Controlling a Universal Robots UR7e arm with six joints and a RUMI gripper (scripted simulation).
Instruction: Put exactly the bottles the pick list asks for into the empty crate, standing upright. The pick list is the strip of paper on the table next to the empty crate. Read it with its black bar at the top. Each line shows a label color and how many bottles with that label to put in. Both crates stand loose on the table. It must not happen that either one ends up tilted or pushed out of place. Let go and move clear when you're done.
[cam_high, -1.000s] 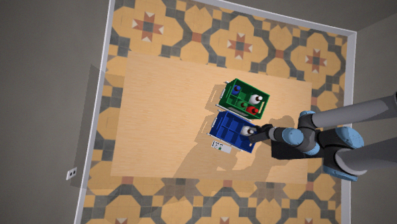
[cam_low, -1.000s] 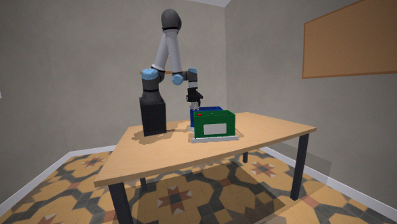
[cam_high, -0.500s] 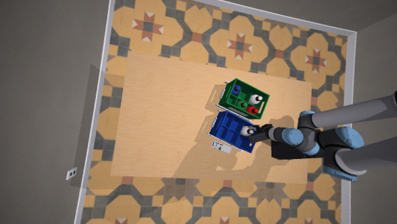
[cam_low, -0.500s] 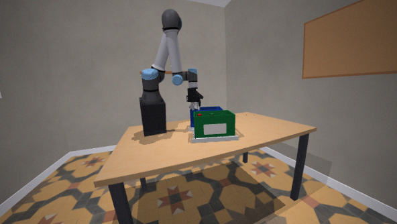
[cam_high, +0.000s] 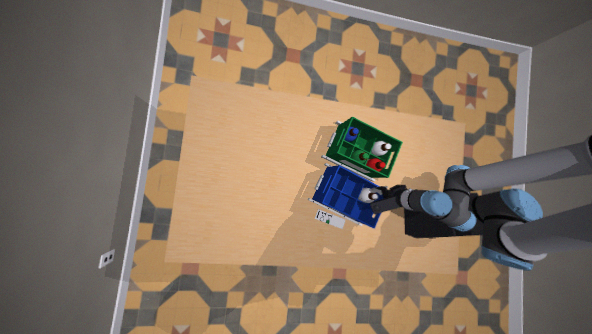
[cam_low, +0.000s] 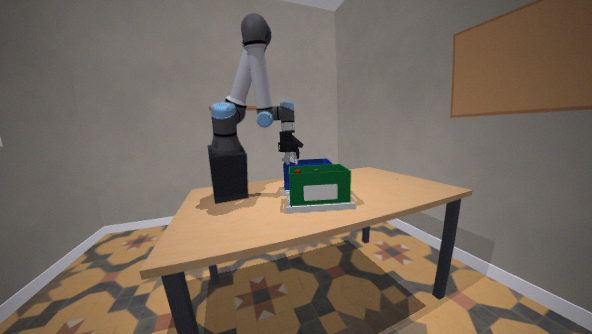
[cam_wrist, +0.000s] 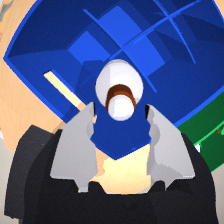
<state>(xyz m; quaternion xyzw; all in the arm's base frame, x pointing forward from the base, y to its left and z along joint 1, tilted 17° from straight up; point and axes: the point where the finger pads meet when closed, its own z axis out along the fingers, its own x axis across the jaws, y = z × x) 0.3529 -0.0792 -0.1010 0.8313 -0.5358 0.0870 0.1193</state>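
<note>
One white bottle seems placed in the blue crate; my claw stands apart, so I should back clear gently.
</note>
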